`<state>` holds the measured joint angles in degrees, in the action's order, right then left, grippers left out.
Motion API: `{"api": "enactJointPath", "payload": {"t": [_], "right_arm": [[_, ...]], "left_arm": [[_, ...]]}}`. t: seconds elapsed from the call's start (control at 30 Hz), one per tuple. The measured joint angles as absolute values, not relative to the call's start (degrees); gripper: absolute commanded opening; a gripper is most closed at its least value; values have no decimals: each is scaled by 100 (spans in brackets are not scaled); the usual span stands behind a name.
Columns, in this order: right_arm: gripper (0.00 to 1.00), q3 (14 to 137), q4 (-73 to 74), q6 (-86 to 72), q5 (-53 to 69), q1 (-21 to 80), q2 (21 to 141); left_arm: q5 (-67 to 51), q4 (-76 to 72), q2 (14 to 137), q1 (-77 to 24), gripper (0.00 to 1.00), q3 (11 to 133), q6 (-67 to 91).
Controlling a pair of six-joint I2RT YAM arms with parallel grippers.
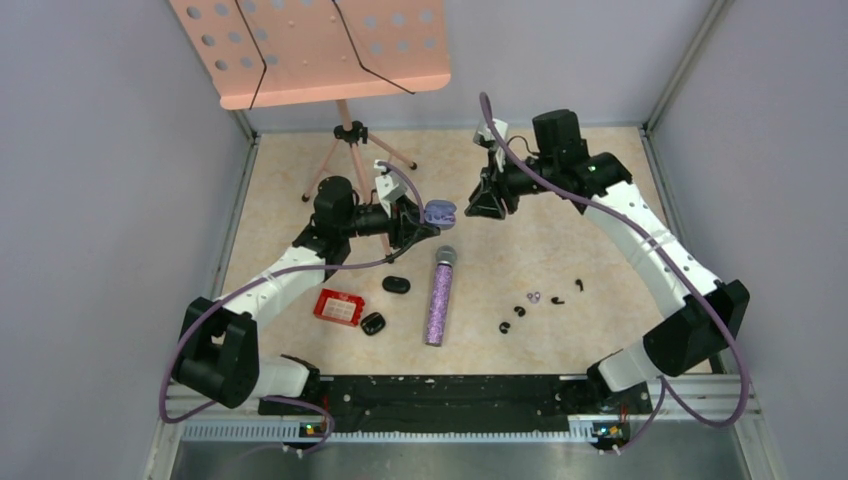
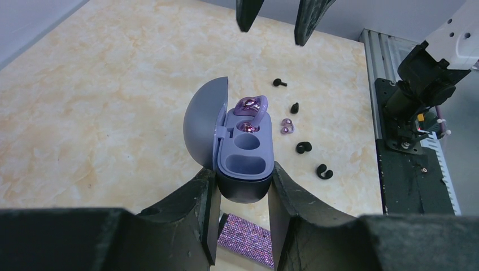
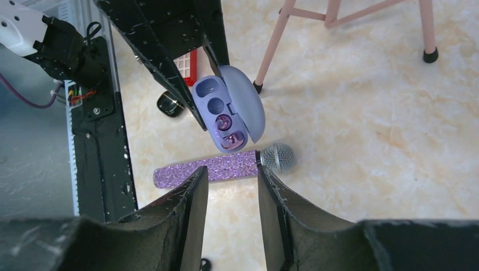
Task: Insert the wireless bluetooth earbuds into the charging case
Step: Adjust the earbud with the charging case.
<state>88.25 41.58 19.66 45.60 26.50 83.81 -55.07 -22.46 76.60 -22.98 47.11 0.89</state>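
One purple earbud [image 2: 251, 107] sits in the open case [image 2: 248, 148], gripped by the left claw [image 2: 244, 172] over the counter's [image 1: 600, 200] middle, while the right claw [image 3: 231, 172] hangs parted and empty, leaving the second purple earbud [image 2: 287, 126] and four black earbuds [image 2: 304, 147] loose toward the near right corner.

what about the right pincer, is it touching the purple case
Apart. The right wrist view shows the case ahead of the right pincer's open tips, and the top view shows bare floor between them.
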Motion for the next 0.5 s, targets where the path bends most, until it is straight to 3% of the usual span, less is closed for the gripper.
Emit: {"api": "enactJointPath", "payload": {"t": [0.5], "right_arm": [[39,8792,3964,1680,4849,2663,8947]], "left_arm": [[-5614,-2292,7660,-2309,0,4711,130]]}}
